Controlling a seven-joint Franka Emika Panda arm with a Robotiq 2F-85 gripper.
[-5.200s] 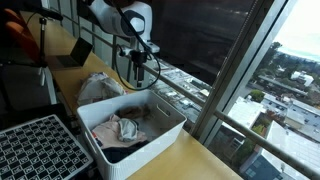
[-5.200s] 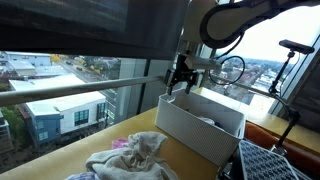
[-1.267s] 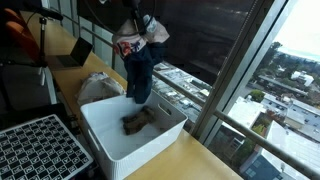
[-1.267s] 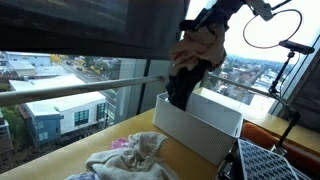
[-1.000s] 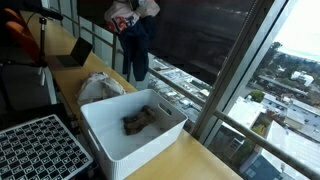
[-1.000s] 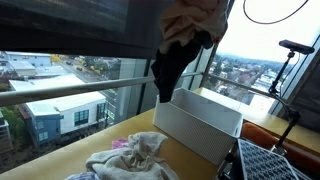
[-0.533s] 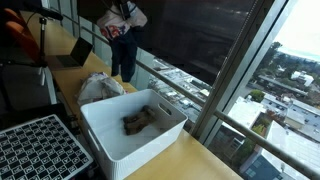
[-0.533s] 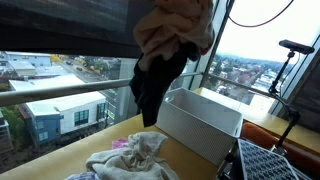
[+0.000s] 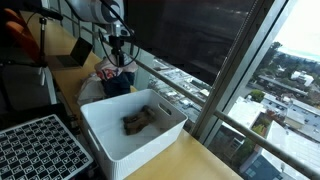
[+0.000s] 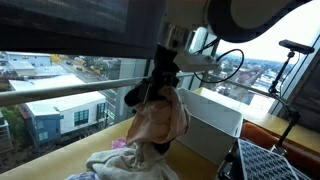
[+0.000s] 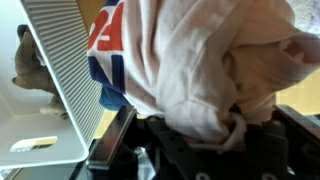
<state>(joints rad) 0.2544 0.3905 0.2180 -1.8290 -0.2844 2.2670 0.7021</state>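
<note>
A wooden table [image 9: 190,160] runs along a high-rise window. The gripper [image 10: 160,88] is clamped on a bundle of clothes [image 10: 162,120], which hangs from it toward six o'clock, long axis vertical. The bundle's lower end is close over the heap of laundry [image 10: 125,158]. In an exterior view the white bin [image 10: 205,135] stands at its three o'clock.
</note>
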